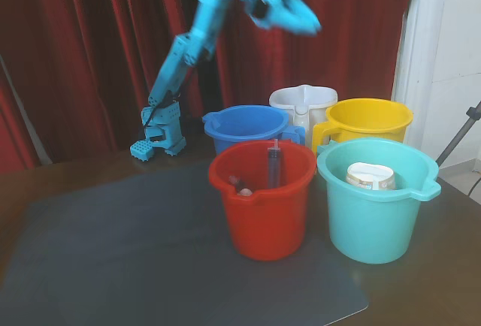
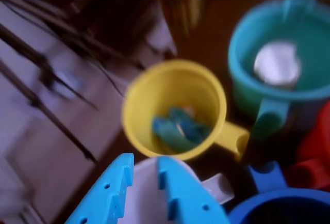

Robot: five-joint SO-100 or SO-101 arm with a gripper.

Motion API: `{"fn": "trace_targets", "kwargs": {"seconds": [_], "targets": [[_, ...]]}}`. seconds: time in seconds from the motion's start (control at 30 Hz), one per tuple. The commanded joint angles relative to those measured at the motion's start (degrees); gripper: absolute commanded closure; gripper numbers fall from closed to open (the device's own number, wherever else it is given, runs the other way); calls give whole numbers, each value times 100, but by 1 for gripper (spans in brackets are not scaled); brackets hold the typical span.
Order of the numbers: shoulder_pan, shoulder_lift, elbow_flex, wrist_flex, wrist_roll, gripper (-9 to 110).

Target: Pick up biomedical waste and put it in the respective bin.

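My blue gripper (image 1: 310, 25) is raised high above the buckets and blurred by motion. In the wrist view its two fingers enter from the bottom; the gripper (image 2: 144, 160) is nearly closed with nothing between the jaws. It hangs over the white bucket (image 2: 147, 193), with the yellow bucket (image 2: 136, 97) just beyond. Inside the yellow bucket lies crumpled teal material (image 2: 178, 131) with a tiny whitish oblong bit (image 2: 179, 128) on it, possibly the biomedical waste; it is too blurred to be sure. The yellow bucket (image 1: 368, 116) stands at the back right in the fixed view, its inside hidden there.
The red bucket (image 1: 263, 213) in front holds an upright syringe (image 1: 273, 164) and small pale bits (image 1: 244, 191). The teal bucket (image 1: 376, 213) holds a white tape roll (image 1: 370, 176). The blue bucket (image 1: 244, 125) and white bucket (image 1: 303, 101) stand behind. A dark mat (image 1: 135, 258) covers the table.
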Motion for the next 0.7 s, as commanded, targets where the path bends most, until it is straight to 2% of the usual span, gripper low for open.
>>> {"fn": "trace_targets", "kwargs": {"seconds": [0.0,0.1,0.2,0.5,0.67], "targets": [[53,1406,-1239,1749,-88,100],[79,2232,-1002,2013,-396,100],[545,3103,-193,2013,-1310,100],[2285,6108,3604,1986,-5704,101],[4166,7093,5177,1916,-8719,101]]}}
